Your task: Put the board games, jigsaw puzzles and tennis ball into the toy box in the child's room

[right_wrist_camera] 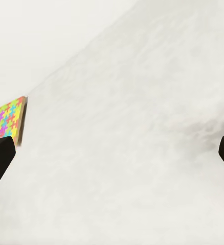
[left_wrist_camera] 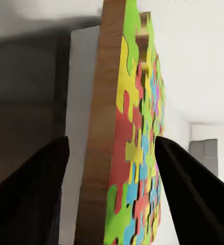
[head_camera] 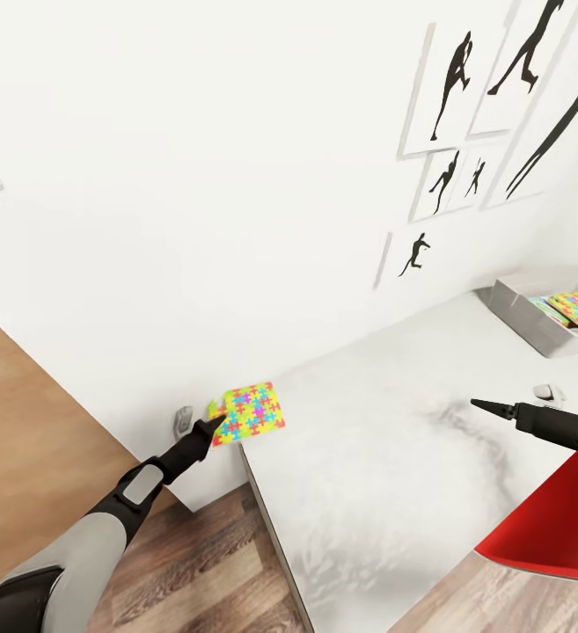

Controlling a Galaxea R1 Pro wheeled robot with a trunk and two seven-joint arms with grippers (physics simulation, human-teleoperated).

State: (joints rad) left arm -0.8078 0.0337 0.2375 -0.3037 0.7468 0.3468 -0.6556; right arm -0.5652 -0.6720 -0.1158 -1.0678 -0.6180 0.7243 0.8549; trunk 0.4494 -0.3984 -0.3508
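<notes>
One jigsaw puzzle [head_camera: 249,412] at the table [head_camera: 394,475] corner, one in the toy box [head_camera: 535,330].

Left gripper [head_camera: 211,428] straddles the corner puzzle, fingers apart; right gripper [head_camera: 480,404] hovers spread.

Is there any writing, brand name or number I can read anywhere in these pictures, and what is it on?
No readable text anywhere.
Jigsaw puzzle at the table corner, by the left end effector: coloured pattern, no words.
Boxes in the toy box: any print is too small and blurred to read.
Wall pictures: black silhouettes, no lettering.
</notes>
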